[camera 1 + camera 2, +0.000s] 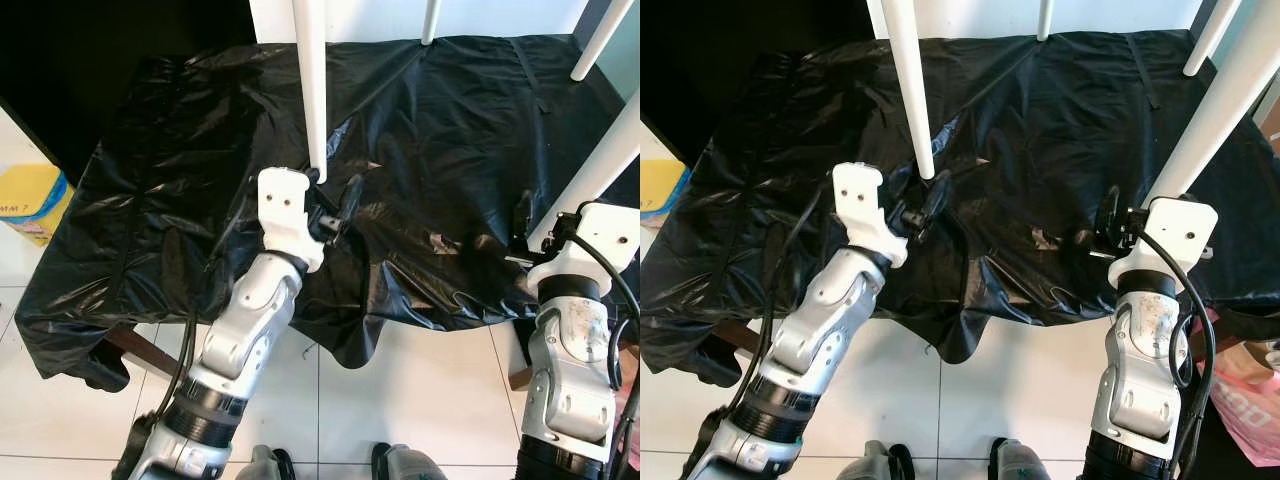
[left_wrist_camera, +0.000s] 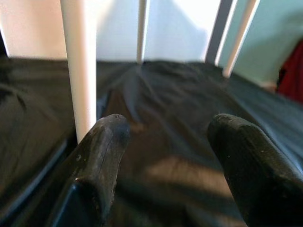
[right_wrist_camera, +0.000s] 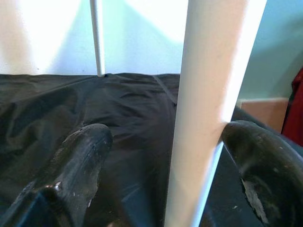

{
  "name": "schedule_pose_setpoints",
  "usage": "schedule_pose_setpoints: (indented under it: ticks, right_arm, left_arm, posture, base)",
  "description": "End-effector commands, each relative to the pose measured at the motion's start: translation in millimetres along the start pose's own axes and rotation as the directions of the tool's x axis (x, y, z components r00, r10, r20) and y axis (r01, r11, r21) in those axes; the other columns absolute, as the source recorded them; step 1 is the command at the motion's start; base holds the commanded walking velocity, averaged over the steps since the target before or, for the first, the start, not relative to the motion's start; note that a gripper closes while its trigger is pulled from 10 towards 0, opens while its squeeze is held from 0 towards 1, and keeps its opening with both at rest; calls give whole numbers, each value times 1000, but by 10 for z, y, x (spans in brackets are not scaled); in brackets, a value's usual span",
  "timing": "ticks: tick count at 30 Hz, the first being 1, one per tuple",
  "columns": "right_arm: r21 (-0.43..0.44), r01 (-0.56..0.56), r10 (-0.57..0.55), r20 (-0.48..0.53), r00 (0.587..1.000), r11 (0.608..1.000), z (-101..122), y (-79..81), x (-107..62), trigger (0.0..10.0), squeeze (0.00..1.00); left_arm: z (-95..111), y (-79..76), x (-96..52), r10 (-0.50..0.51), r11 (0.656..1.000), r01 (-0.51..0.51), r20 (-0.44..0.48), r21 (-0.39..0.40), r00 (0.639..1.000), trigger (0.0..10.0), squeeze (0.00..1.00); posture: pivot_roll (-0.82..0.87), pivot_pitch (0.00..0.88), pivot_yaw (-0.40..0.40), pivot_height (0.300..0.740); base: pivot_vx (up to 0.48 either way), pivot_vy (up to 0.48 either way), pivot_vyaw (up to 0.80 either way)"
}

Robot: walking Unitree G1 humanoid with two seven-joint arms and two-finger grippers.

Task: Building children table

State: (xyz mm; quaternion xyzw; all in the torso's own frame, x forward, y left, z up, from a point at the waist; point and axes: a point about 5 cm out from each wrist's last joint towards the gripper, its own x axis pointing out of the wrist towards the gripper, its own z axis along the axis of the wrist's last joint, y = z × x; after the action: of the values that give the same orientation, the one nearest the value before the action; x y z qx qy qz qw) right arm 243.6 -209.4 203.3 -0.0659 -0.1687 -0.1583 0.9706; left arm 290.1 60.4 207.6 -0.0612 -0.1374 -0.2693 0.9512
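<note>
Four white table legs [image 1: 311, 80] upright

You have four white table legs [image 1: 310, 80] standing on one black plastic sheet [image 1: 180, 200], and one yellow container [image 1: 30, 200] at nine o'clock.

Four white legs stand on the black plastic sheet [image 1: 180, 200]. The near left leg [image 1: 310, 80] rises just before the left gripper [image 1: 335, 210], whose open fingers have free sheet between them. The near right leg [image 1: 1210, 120] stands between the open fingers of the right gripper [image 1: 1110, 225]. Between both near legs the sheet is open.
</note>
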Motion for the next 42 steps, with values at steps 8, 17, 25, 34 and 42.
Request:
schedule_pose_setpoints:
  ticks: [8,17,25,34,42]
  right_arm:
    - [116,-266,284,-184,941,957,-471,328,-464,10000,0]
    - [131,-342,359,-150,921,931,-481,360,-395,10000,0]
    - [194,-553,575,-76,815,810,-482,485,-413,10000,0]
    - [248,-773,804,-43,593,583,-505,572,-500,10000,0]
    - [290,-890,934,-44,356,352,-564,564,-661,10000,0]
  left_arm:
    - [-150,-21,-281,-145,987,150,-89,52,985,10000,0]
    - [-161,34,-346,-120,989,128,-103,73,987,10000,0]
    - [-238,8,-495,-198,975,211,-146,76,969,10000,0]
    - [-372,-129,-747,-410,903,428,-229,32,883,10000,0]
    - [-440,-208,-949,-536,832,554,-293,-25,792,10000,0]
  posture:
    - [-110,121,27,740]
    - [-98,127,20,740]
    - [-92,132,12,740]
    - [-82,135,-1,740]
    - [-78,136,-13,740]
  base:
    - [0,0,0]
    - [0,0,0]
    - [0,0,0]
    - [0,0,0]
    - [0,0,0]
